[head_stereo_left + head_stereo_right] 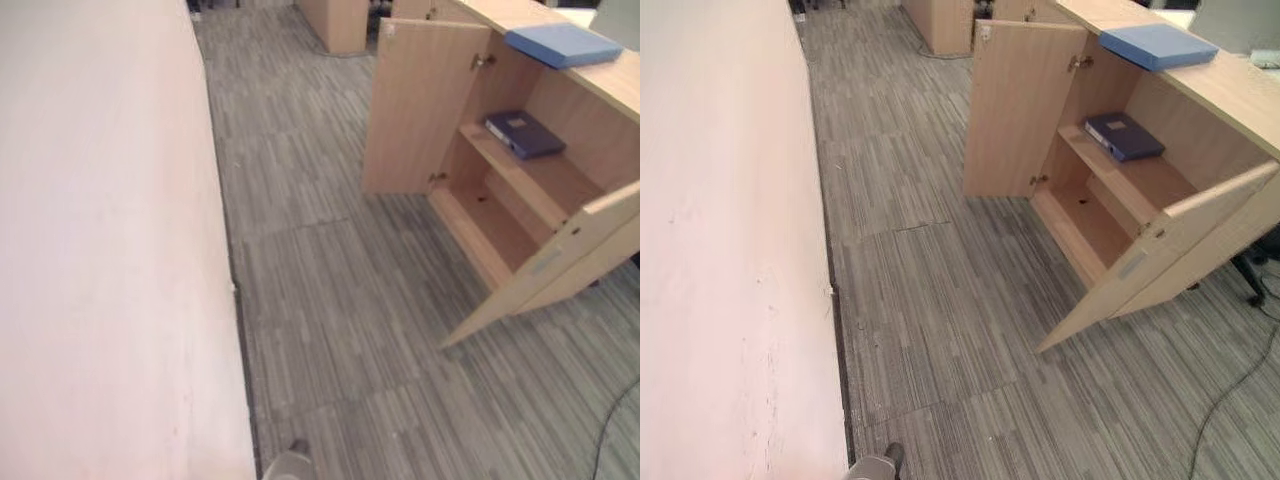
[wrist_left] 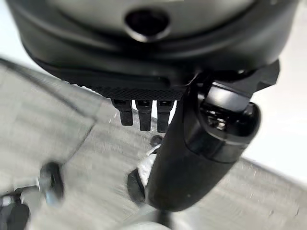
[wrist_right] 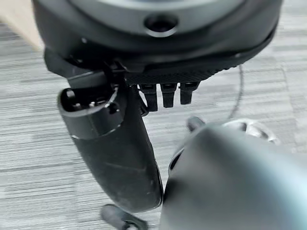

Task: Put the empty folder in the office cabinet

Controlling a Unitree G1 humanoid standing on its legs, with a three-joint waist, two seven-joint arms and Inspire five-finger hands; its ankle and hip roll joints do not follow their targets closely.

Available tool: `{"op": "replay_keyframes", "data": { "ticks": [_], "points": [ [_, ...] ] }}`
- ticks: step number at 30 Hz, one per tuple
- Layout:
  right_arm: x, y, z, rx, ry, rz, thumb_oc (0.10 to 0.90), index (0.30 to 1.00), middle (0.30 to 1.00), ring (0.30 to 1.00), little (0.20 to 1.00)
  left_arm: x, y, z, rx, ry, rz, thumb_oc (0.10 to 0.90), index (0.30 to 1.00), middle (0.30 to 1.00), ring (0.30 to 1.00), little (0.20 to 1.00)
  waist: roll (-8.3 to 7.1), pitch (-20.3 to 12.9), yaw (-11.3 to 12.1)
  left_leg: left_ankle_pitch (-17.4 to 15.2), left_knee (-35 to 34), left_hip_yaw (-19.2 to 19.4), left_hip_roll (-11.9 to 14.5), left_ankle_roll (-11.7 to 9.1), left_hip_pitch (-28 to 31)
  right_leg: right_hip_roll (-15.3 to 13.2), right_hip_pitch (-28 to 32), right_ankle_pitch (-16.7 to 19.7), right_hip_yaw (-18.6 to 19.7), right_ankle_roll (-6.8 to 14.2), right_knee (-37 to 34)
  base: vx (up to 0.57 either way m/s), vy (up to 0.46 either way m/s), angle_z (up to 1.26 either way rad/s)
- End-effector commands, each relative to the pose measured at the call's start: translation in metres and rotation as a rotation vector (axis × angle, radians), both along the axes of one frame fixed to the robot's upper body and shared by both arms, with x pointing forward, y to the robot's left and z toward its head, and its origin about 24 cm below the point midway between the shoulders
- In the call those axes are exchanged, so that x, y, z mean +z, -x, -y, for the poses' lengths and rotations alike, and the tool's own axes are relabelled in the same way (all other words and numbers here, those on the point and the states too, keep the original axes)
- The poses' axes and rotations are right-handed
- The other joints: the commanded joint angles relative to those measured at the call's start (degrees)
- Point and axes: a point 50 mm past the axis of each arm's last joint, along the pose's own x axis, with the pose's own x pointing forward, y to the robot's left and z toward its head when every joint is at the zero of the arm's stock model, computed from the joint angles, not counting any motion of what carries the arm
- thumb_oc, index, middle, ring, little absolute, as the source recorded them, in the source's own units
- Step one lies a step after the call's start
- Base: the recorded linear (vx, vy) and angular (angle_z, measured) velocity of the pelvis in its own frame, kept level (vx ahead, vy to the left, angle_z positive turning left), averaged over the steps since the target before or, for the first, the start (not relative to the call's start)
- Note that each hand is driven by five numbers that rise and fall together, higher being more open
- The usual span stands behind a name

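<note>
A light wooden office cabinet [image 1: 560, 182] stands at the right with both doors swung open. A dark blue folder [image 1: 525, 133] lies flat on its upper shelf. A light blue folder [image 1: 1157, 45] lies on the cabinet's top. The lower shelf [image 1: 1085, 215] is bare. My left hand [image 2: 192, 158] hangs over the carpet with fingers straight and nothing in it. My right hand [image 3: 120, 158] hangs likewise above the carpet, open and holding nothing. Both hands are far from the cabinet.
A pale wall [image 1: 100, 250] runs along the whole left side. Grey striped carpet [image 1: 340, 300] lies between wall and cabinet. The near door [image 1: 560, 262] juts out into the floor. Another wooden unit [image 1: 335, 22] stands at the back. A chair base [image 1: 1250, 278] shows at the right.
</note>
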Motion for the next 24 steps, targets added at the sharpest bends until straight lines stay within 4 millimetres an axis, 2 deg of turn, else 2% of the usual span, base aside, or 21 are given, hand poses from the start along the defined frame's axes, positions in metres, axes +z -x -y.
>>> {"op": "replay_keyframes", "data": {
  "ticks": [1,2,3,4,5,6,7,8,10,11,12,14,16,17,18,21,24],
  "points": [
    [0.015,-0.040,0.021,-0.001,0.046,0.145,0.800,0.900,0.900,0.900,0.900,0.013,-0.001,-0.052,-0.509,-0.386,-0.057,0.800,0.900,0.900,0.900,0.900,2.86,2.51,-0.51,0.75,-6.91,-1.82,-2.78,4.88,1.27,1.90,-1.06,9.25,0.11,3.28,-4.76,0.23,0.021,0.56],
    [0.017,-0.049,0.020,0.001,0.046,0.173,0.800,0.900,0.900,0.900,0.900,0.014,-0.002,-0.054,-0.506,-0.393,-0.052,0.800,0.900,0.900,0.900,0.900,3.78,3.65,-1.08,0.65,-7.52,-2.21,-1.64,4.49,3.10,5.01,-4.09,6.34,0.14,2.35,-5.86,0.21,0.005,0.29],
    [0.020,-0.058,0.019,0.005,0.045,0.204,0.800,0.900,0.900,0.900,0.900,0.014,-0.004,-0.055,-0.504,-0.401,-0.043,0.800,0.900,0.900,0.900,0.900,4.52,5.02,-1.96,0.37,-7.59,-2.80,-1.27,4.35,4.81,7.94,-7.07,5.34,0.59,2.06,-7.38,0.28,-0.027,-0.13],
    [0.026,-0.072,0.017,0.019,0.046,0.259,0.800,0.900,0.900,0.900,0.900,0.014,-0.005,-0.055,-0.494,-0.404,-0.036,0.800,0.900,0.900,0.900,0.900,4.87,6.54,-3.59,-0.48,-8.17,-3.96,-1.74,4.12,7.99,13.31,-11.23,4.88,0.56,2.40,-12.12,0.21,-0.006,-0.25],
    [0.026,-0.073,0.017,0.020,0.046,0.260,0.800,0.900,0.900,0.900,0.900,0.014,-0.005,-0.055,-0.493,-0.403,-0.036,0.800,0.900,0.900,0.900,0.900,5.15,6.72,-3.61,-0.62,-8.28,-3.97,-1.40,4.00,8.34,13.73,-10.76,4.90,0.39,2.30,-12.47,0.24,-0.005,-0.11],
    [0.029,-0.080,0.016,0.031,0.050,0.286,0.800,0.900,0.900,0.900,0.900,0.014,-0.006,-0.054,-0.489,-0.403,-0.033,0.800,0.900,0.900,0.900,0.900,4.96,7.03,-4.11,-1.35,-8.56,-4.58,-1.93,3.78,9.71,16.04,-11.51,5.26,-1.04,2.81,-16.22,0.27,-0.047,0.11],
    [0.032,-0.086,0.015,0.047,0.062,0.308,0.800,0.900,0.900,0.900,0.900,0.013,-0.006,-0.052,-0.486,-0.399,-0.032,0.800,0.900,0.900,0.900,0.900,4.00,6.94,-4.45,-2.65,-8.98,-4.98,-2.63,3.23,11.60,18.68,-12.49,6.31,-4.57,3.36,-22.78,0.27,-0.046,0.20],
    [0.032,-0.086,0.015,0.047,0.062,0.308,0.800,0.900,0.900,0.900,0.900,0.013,-0.005,-0.052,-0.485,-0.399,-0.032,0.800,0.900,0.900,0.900,0.900,4.19,6.98,-4.57,-2.76,-8.98,-5.09,-2.37,3.12,11.76,19.04,-12.04,6.47,-4.85,3.27,-23.33,0.29,-0.079,0.64],
    [0.032,-0.087,0.016,0.059,0.072,0.310,0.800,0.900,0.900,0.900,0.900,0.013,0.000,-0.051,-0.471,-0.387,-0.047,0.800,0.900,0.900,0.900,0.900,2.80,6.28,-4.16,-6.02,-7.72,-6.34,-2.57,2.33,13.69,20.61,-10.97,5.90,-6.78,2.62,-28.60,0.28,-0.137,0.60],
    [0.032,-0.087,0.016,0.059,0.072,0.309,0.800,0.900,0.900,0.900,0.900,0.013,0.000,-0.051,-0.471,-0.387,-0.047,0.800,0.900,0.900,0.900,0.900,2.84,6.34,-4.22,-6.11,-7.64,-6.41,-2.47,2.25,13.76,20.78,-10.69,5.95,-6.92,2.53,-28.92,0.42,-0.177,-0.04],
    [0.030,-0.081,0.017,0.047,0.075,0.290,0.800,0.900,0.900,0.900,0.900,0.011,0.014,-0.046,-0.440,-0.365,-0.090,0.800,0.900,0.900,0.900,0.900,2.39,4.68,-3.54,-7.77,-7.09,-5.83,-1.83,1.63,14.74,21.01,-8.70,4.65,-8.59,1.01,-29.10,0.25,-0.084,-0.16],
    [0.030,-0.081,0.017,0.047,0.075,0.289,0.800,0.900,0.900,0.900,0.900,0.011,0.014,-0.046,-0.440,-0.365,-0.091,0.800,0.900,0.900,0.900,0.900,2.47,4.61,-3.61,-7.88,-7.03,-5.89,-1.72,1.57,14.74,21.08,-8.66,4.53,-8.68,0.98,-29.06,0.24,-0.085,-0.15],
    [0.027,-0.072,0.022,0.036,0.085,0.257,0.800,0.900,0.900,0.900,0.900,0.009,0.021,-0.040,-0.412,-0.344,-0.104,0.800,0.900,0.900,0.900,0.900,3.29,2.97,-3.51,-8.87,-7.29,-7.41,0.31,0.45,16.25,21.76,-7.90,1.71,-9.54,-0.22,-27.09,0.41,-0.136,-0.12],
    [0.028,-0.071,0.031,0.016,0.107,0.253,0.800,0.900,0.900,0.900,0.900,0.008,0.019,-0.036,-0.419,-0.339,-0.101,0.800,0.900,0.900,0.900,0.900,4.68,2.81,-4.02,-8.80,-7.05,-8.60,1.77,-0.01,16.03,20.63,-9.70,-0.96,-9.76,-1.35,-21.34,0.34,-0.068,0.43],
    [0.030,-0.073,0.033,0.008,0.111,0.259,0.800,0.900,0.900,0.900,0.900,0.008,0.014,-0.036,-0.426,-0.343,-0.089,0.800,0.900,0.900,0.900,0.900,5.11,3.02,-4.27,-8.64,-7.03,-8.95,2.23,-0.08,16.01,20.01,-10.60,-2.02,-9.74,-1.83,-18.79,0.28,-0.041,0.57],
    [0.033,-0.078,0.037,-0.006,0.121,0.277,0.800,0.900,0.900,0.900,0.900,0.008,0.005,-0.035,-0.436,-0.352,-0.061,0.800,0.900,0.900,0.900,0.900,5.59,3.47,-4.54,-8.46,-7.48,-9.64,2.64,-0.21,15.94,19.04,-11.74,-3.45,-9.63,-2.29,-15.97,0.07,-0.019,0.17],
    [0.036,-0.087,0.036,-0.019,0.120,0.304,0.800,0.900,0.900,0.900,0.900,0.008,-0.013,-0.032,-0.465,-0.369,-0.002,0.800,0.900,0.900,0.900,0.900,5.92,4.22,-4.93,-7.69,-8.23,-10.21,3.36,-0.51,15.70,18.65,-12.57,-4.34,-9.52,-2.58,-14.37,0.06,-0.043,0.09]
  ]
}}
